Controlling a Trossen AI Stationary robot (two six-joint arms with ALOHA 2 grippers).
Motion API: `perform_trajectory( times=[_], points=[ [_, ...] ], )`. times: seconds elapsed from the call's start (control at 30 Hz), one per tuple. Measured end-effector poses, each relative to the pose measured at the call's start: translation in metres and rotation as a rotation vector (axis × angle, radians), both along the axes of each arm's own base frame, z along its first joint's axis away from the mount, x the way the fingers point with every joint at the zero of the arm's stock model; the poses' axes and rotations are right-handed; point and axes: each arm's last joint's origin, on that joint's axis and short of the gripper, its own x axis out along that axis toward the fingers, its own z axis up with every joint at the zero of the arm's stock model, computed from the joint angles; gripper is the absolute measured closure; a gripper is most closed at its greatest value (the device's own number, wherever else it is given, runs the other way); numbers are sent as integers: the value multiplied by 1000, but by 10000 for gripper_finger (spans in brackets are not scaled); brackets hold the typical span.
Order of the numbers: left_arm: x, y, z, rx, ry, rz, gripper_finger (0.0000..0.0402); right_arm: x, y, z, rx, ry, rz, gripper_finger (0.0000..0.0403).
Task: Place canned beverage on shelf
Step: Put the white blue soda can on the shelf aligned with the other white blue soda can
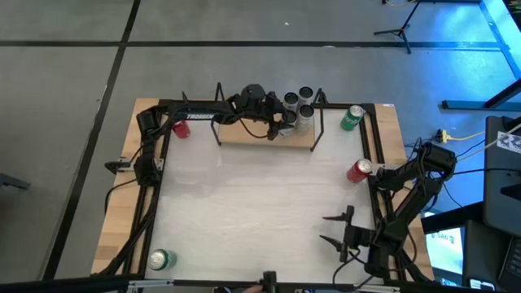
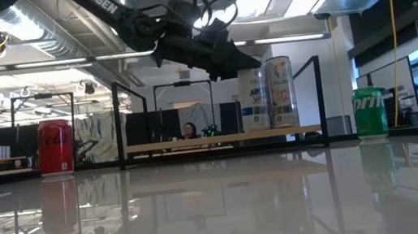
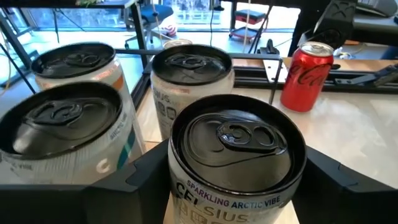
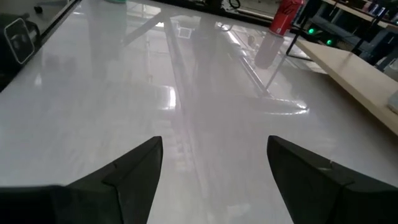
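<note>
Fingers of my left gripper [image 3: 233,186] open around a can [image 3: 236,155] over the shelf [image 1: 244,134], top centre – three cans [image 1: 305,102] placed, several left; right gripper [image 1: 346,232] idles open, lower right.

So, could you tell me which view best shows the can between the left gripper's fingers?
The left wrist view: the Celsius can fills it, label readable, between the left gripper fingers. The high view shows only can tops at the shelf; the low view shows cans side-on; the right wrist view misses it.
</note>
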Motion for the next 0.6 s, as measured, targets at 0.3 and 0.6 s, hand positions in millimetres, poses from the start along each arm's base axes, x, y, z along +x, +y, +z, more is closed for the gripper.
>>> perform_trajectory(
  times=[0.3, 0.6],
  points=[
    [1, 1, -2, -26, 2, 49, 128, 2, -1, 0, 8, 14, -4, 117],
    [5, -6, -2, -3, 15, 127, 118, 3, 0, -1, 19, 27, 3, 117]
  ],
)
